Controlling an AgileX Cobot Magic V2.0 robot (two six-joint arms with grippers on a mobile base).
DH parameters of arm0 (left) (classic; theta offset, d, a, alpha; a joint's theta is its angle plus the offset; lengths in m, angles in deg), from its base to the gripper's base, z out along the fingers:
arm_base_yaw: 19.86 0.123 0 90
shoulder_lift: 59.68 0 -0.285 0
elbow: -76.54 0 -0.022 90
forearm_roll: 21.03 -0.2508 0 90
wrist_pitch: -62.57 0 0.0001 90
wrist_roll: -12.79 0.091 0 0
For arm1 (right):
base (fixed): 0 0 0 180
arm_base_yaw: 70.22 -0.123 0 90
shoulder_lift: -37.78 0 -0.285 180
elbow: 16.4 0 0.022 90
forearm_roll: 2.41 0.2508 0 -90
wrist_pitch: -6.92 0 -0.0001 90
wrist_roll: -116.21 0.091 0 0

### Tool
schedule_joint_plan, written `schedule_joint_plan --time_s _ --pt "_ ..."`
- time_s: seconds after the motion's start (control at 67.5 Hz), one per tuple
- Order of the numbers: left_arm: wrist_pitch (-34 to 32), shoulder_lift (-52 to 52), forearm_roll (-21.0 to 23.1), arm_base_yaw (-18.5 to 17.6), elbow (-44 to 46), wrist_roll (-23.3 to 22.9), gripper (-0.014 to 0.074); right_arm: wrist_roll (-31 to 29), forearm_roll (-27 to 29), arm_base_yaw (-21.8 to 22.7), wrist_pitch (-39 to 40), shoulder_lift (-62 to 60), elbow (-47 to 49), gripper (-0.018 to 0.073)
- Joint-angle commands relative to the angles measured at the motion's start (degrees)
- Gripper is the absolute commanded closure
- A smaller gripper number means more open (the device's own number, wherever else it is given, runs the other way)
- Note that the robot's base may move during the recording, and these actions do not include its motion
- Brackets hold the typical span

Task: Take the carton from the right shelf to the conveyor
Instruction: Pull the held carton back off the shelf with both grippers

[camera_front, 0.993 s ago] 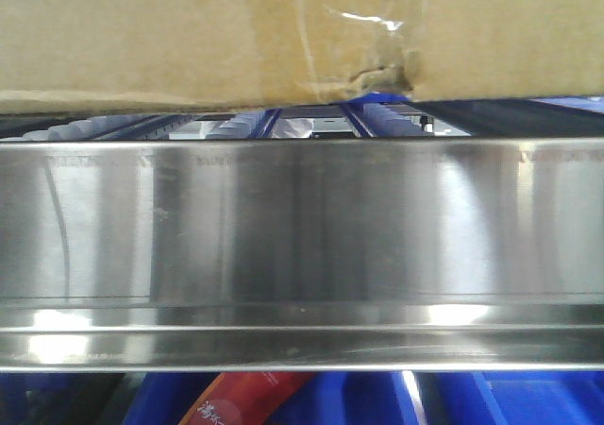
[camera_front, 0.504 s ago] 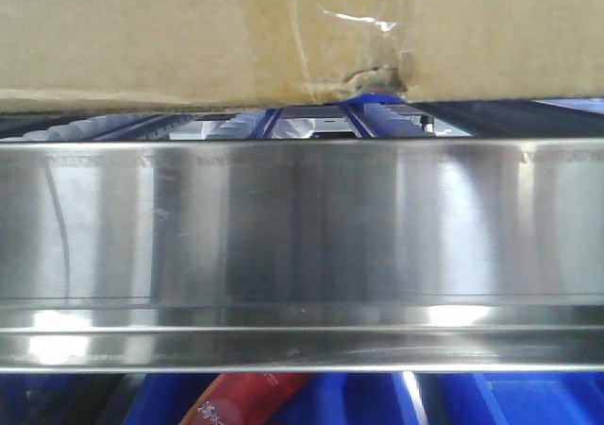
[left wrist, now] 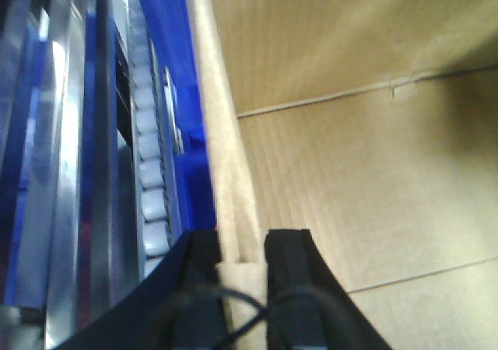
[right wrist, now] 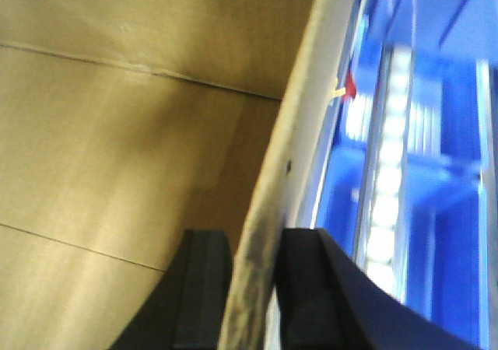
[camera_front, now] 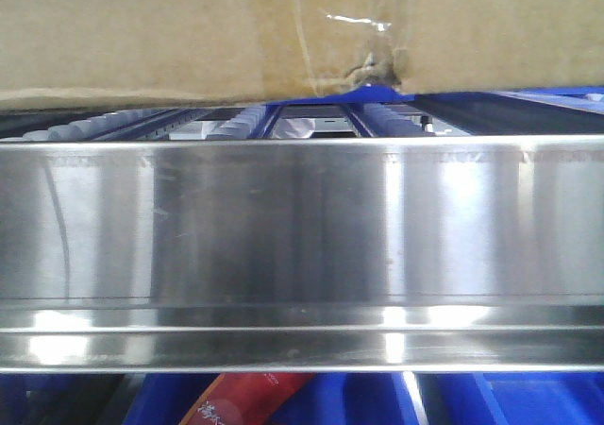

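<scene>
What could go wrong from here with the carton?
The left gripper and right gripper each pinch only a thin carton wall; it may bend or slip. The torn notch at the bottom edge might rip further. That edge could catch the steel band of the right shelf.

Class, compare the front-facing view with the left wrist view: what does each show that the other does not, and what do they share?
Only the front-facing view shows the steel front band of the right shelf, the taped seam with its torn notch, and the blue bins with a red packet below. Only the left wrist view shows the left gripper, its fingers on either side of a wall edge of the carton. Both show the carton and the shelf's pale roller tracks.
</scene>
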Motion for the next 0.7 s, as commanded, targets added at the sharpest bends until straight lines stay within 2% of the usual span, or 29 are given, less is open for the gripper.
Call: schedule_joint_plan --time_s 0.0,0.682 --pt "-2.76 0.66 4.20 -0.81 0.21 0.31 0.0615 -0.91 2.84 -0.51 7.01 -0.65 0.34 0.0625" --pt "-2.76 0.66 4.20 -0.81 0.21 0.31 0.0615 -0.91 2.84 -0.51 9.03 -0.56 0.34 0.0625"
